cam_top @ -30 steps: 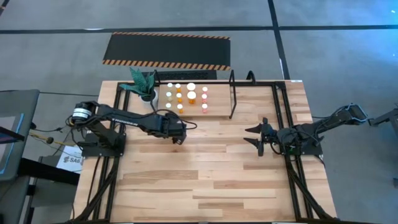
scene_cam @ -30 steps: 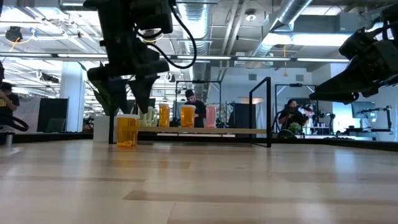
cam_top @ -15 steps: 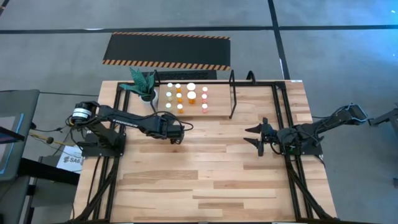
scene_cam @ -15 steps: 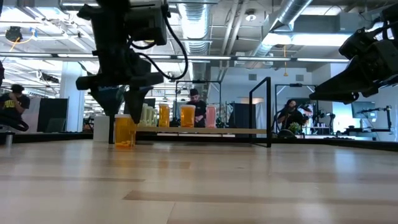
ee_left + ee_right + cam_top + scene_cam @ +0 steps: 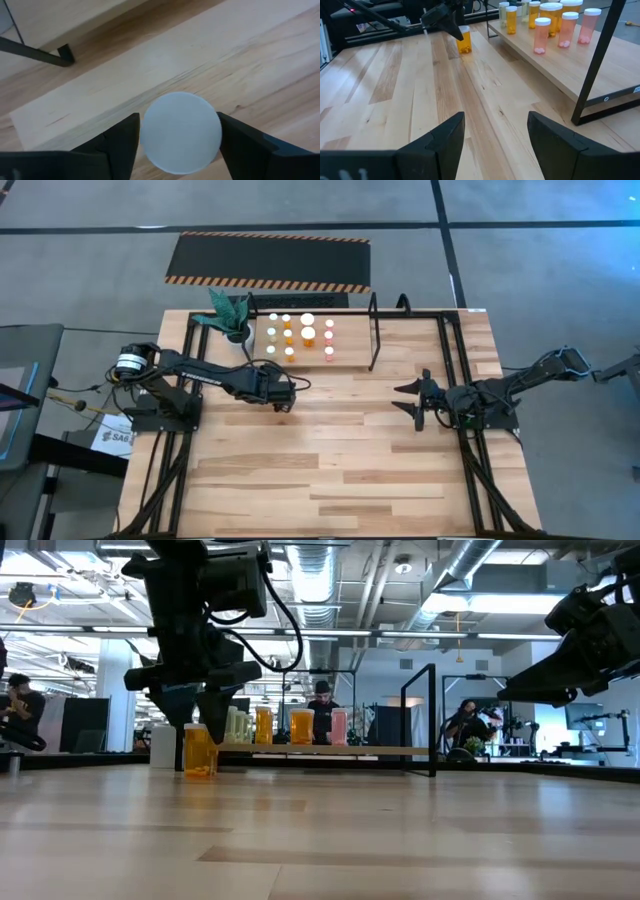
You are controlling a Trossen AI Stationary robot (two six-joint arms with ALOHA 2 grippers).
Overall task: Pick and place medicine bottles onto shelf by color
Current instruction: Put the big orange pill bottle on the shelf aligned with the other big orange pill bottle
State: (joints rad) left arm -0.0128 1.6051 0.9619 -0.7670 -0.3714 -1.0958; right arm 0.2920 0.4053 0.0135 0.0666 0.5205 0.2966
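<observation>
An orange medicine bottle (image 5: 200,755) with a white cap (image 5: 180,132) stands upright on its base on the table, in front of the shelf. My left gripper (image 5: 200,725) points steeply down over it, open around the cap. In the high view the gripper (image 5: 283,402) hides the bottle. The shelf (image 5: 350,352) carries several yellow, orange and pink bottles (image 5: 555,22) standing in rows. My right gripper (image 5: 418,402) waits open at the table's right side, holding nothing. My left gripper has the bottle's white cap between its two fingers, one on each side of the round rim (image 5: 145,137). The fingers come from above, slanting down. The bottle stands upright with its base (image 5: 200,774) on the table.
A green plant in a white pot (image 5: 230,315) stands at the shelf's left end. Black hoop uprights (image 5: 375,330) frame the shelf's ends. A black hazard-striped mat (image 5: 270,262) lies on the floor beyond the table. People are in the room behind.
My left gripper has come down over the orange bottle, so its fingertips now stand level with the cap instead of above it. The bottle still stands on the table.
</observation>
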